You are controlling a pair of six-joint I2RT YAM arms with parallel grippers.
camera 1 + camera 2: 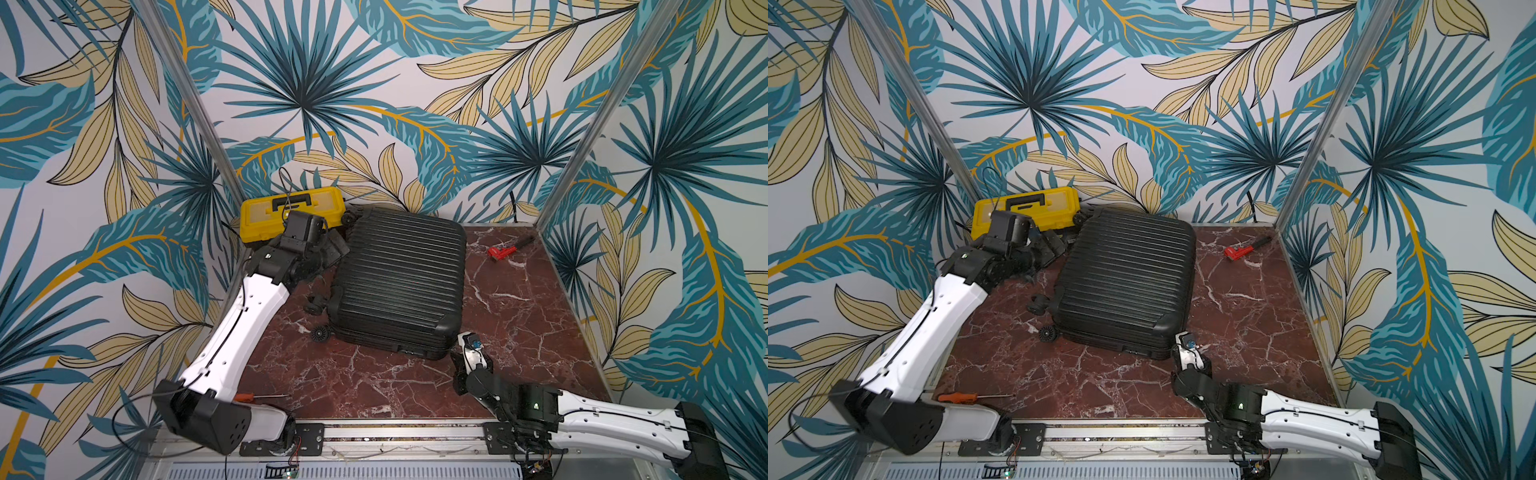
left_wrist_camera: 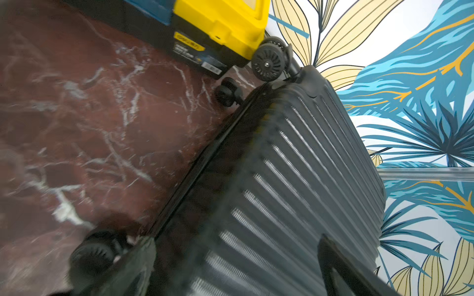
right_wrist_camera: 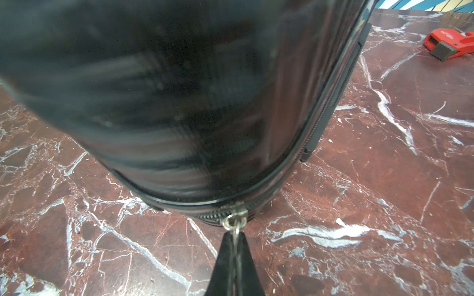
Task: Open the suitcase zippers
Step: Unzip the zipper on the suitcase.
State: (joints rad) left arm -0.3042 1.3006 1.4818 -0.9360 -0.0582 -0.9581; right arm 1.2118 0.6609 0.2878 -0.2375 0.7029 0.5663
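The black ribbed suitcase (image 1: 399,282) lies flat on the marble table (image 1: 519,316), wheels toward the left; it shows in both top views. My left gripper (image 1: 338,249) hangs open beside its far-left edge; in the left wrist view the two fingers (image 2: 136,264) stand wide apart over the ribbed shell (image 2: 295,164), touching nothing. My right gripper (image 3: 235,237) sits at the suitcase's near-right corner, shut on the metal zipper pull (image 3: 232,223). The zippers' track (image 3: 316,128) runs along the side seam round that corner. The shell close to the right wrist camera is blurred.
A yellow-and-black toolbox (image 1: 293,208) stands at the back left, touching the suitcase's far wheel (image 2: 268,62). A red tool (image 1: 505,250) lies at the back right. An orange-handled screwdriver (image 1: 253,397) lies near the front edge by the left arm's base. Patterned walls close three sides.
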